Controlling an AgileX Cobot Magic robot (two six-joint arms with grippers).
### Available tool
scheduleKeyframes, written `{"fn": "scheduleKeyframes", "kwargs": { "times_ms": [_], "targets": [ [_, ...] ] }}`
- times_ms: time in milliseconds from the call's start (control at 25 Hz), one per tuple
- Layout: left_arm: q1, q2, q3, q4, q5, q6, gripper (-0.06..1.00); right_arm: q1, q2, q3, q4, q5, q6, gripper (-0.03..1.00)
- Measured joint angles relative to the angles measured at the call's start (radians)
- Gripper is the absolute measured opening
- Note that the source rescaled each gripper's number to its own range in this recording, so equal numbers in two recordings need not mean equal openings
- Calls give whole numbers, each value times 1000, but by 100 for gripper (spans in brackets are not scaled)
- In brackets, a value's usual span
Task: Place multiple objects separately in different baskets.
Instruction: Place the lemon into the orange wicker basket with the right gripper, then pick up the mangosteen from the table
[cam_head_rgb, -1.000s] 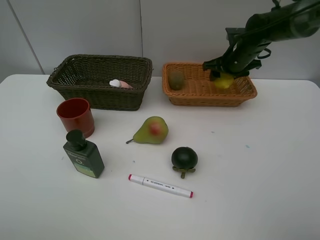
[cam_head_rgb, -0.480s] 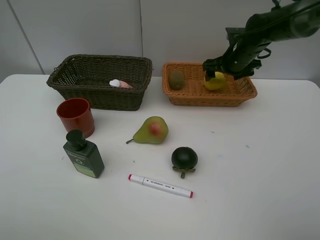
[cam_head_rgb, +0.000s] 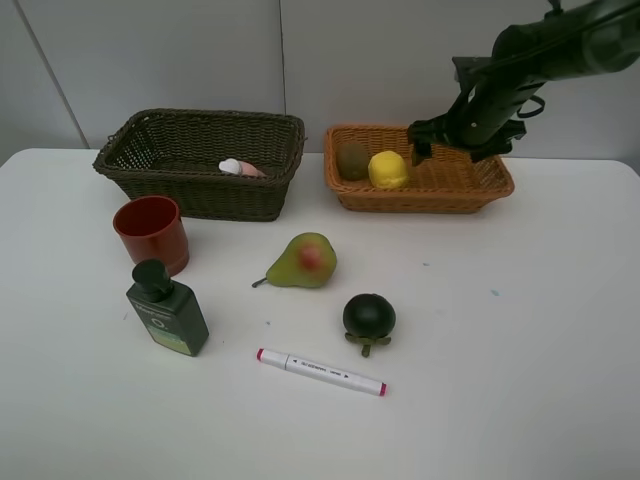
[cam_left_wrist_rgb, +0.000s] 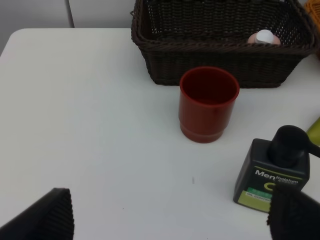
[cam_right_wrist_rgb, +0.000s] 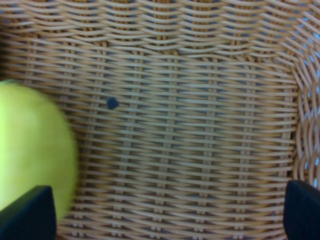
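Yellow lemon (cam_head_rgb: 387, 169) dropped from right gripper (cam_head_rgb: 445, 140), rolled left; rests touching brown kiwi (cam_head_rgb: 352, 160) in shallow orange-tan wicker basket (cam_head_rgb: 440, 196), far right. Right gripper spread wide, empty: release done. Left gripper (cam_left_wrist_rgb: 167, 214) spread, empty, above counter (cam_head_rgb: 500, 350) near red plastic cup (cam_left_wrist_rgb: 208, 102), likely staged for next pick.

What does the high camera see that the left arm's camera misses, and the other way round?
Only the high view: the kiwi and lemon in the tan basket, the right gripper over it, the dark round fruit and the marker. Only the left wrist view: the left gripper, wide open, and the lettering on the dark green bottle. Both: the dark basket with the pink bottle inside, the red cup and the dark green bottle.
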Motion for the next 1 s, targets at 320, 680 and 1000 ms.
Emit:
{"fn": "scheduleKeyframes", "kwargs": {
  "times_ms": [320,680,1000],
  "targets": [
    [0,0,0,0,0,0,100,2,-118,0,-1,73,0,100],
    [0,0,0,0,0,0,100,50,-281,0,9,298,-3,100],
    [0,0,0,0,0,0,100,129,-384,0,54,534,-3,100]
  ]
}}
